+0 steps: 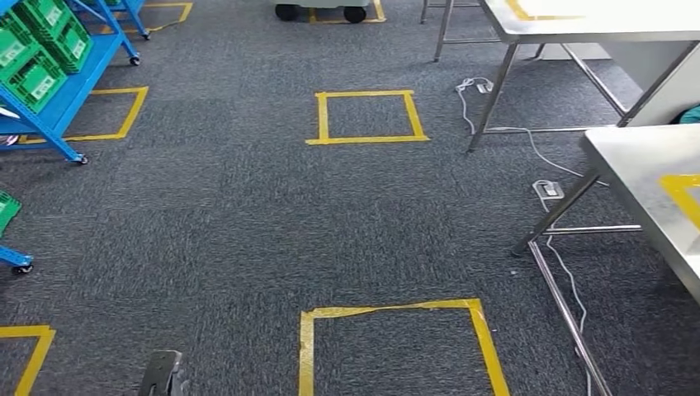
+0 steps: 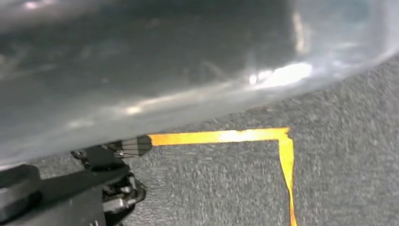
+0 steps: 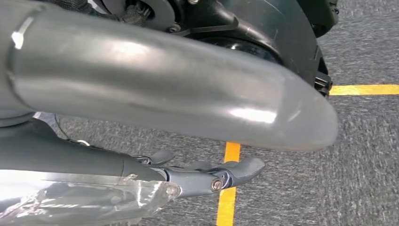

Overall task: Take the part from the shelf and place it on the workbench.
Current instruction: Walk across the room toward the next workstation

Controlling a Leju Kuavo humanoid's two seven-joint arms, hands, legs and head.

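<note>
on the grey carpet (image 1: 248, 214) | right hand (image 3: 207, 176) seen holding nothing, fingers apart | left hand (image 2: 94, 188) mostly hidden, grip cannot be told | blue shelf (image 1: 58, 91) cut off

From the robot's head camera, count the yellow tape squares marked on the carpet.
6, some cut off: centre, near centre, near-left corner, under the blue shelf, far left, far centre under a wheeled base. Others may lie beyond the frame.

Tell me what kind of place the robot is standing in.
Probably a factory-style test or training floor. Yellow tape squares mark stations on the grey carpet, a blue wheeled shelf carries green crates, and stainless steel workbenches stand on the right.
</note>
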